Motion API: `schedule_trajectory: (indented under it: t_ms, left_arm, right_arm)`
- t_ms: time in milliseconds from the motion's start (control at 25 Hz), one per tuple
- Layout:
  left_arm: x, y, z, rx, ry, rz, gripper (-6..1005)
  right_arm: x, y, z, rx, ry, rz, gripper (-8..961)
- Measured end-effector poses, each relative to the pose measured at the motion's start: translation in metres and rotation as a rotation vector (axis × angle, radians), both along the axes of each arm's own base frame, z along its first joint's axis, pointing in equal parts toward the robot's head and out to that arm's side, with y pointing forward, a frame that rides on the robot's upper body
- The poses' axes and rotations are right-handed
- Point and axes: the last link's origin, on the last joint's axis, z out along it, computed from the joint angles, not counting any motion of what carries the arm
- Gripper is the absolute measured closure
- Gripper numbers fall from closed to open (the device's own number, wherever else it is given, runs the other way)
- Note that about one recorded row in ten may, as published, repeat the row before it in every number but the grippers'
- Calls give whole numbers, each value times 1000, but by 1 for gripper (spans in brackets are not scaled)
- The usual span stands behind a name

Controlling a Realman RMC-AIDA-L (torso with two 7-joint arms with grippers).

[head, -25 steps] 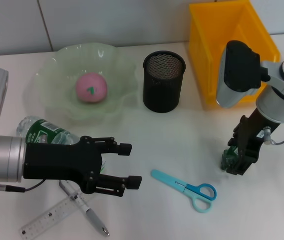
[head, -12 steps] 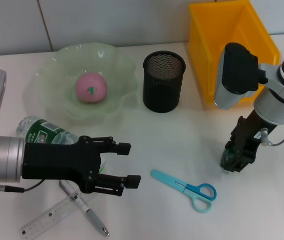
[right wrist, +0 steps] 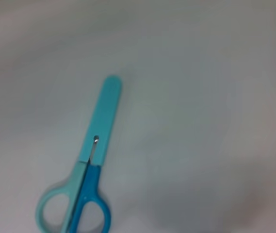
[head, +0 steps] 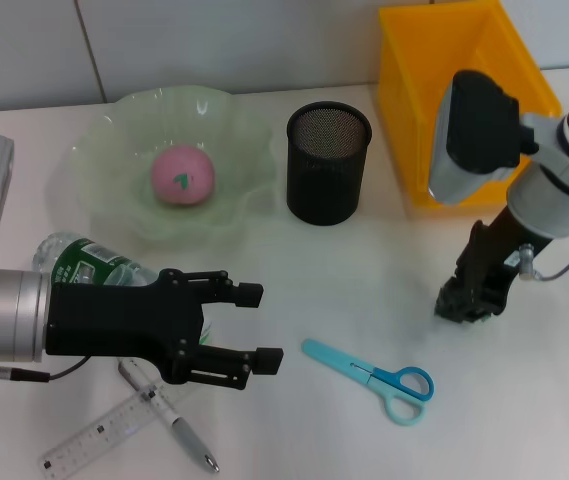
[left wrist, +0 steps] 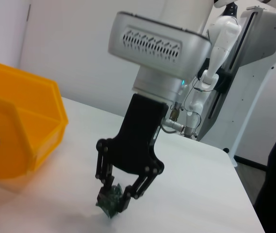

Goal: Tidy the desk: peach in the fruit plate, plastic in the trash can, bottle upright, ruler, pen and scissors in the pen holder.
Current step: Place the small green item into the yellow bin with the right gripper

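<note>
Landmark: the black mesh cylindrical pen holder (head: 329,163) stands upright on the white desk (head: 364,270); every place below is given from it.
Right gripper: the black right gripper (head: 467,301) hangs down to the desk, to the right of the pen holder and nearer the robot, its fingers drawn in tight on a small crumpled green piece of plastic (left wrist: 109,202).
Plastic and pincer: in the left wrist view the green piece of plastic sits pinched between the two fingertips (left wrist: 124,199), at the level of the desk; whether it touches the surface cannot be told.
Trash can: the yellow plastic bin (head: 459,95) stands just right of the pen holder, well apart from the held plastic.
Left gripper: the black left gripper (head: 260,325) lies level over the desk, left of the pen holder and nearer the robot, its two fingers spread wide with nothing between them.
Bottle: a clear plastic bottle with a green label (head: 89,263) lies on its side, partly hidden behind the left arm.
Peach: a pink round peach (head: 182,175) rests in the pale green wavy glass fruit plate (head: 109,150), just left of the pen holder.
Scissors: light blue scissors with darker blue handles (head: 372,377) lie flat and closed, in front of the pen holder, between the two grippers.
Ruler and pen: a clear plastic ruler (head: 94,435) and a grey pen (head: 169,416) lie crossed under the left arm.
</note>
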Motion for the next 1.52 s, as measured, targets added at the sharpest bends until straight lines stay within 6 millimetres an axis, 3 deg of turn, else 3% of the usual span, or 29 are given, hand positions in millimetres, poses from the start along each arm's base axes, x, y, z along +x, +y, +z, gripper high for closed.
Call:
schedule_trajectory:
  t_ms: [320, 640, 720, 840, 920, 1040, 1200, 1520]
  left_arm:
    - [2, 2, 0, 4, -1, -8, 137]
    - [2, 1, 1, 1, -4, -11, 136]
    - [3, 1, 1, 1, -4, -13, 136]
    - [3, 1, 1, 1, -4, -17, 136]
    - [3, 1, 0, 2, -6, -20, 136]
    - [4, 1, 0, 3, -6, -21, 136]
    - [4, 1, -1, 2, -10, -22, 136]
    - [5, 1, -1, 2, -12, -24, 136]
  right_arm:
    - [-22, 10, 31, 99, 91, 24, 680]
    - [-40, 24, 80, 308, 275, 55, 717]
    - [-39, 32, 102, 423, 350, 57, 732]
    - [-36, 40, 115, 519, 381, 52, 755]
    - [-26, 54, 129, 675, 410, 33, 777]
    - [-19, 64, 131, 758, 422, 16, 807]
    - [-6, 80, 117, 820, 435, -26, 813]
    - [5, 98, 92, 856, 443, -73, 749]
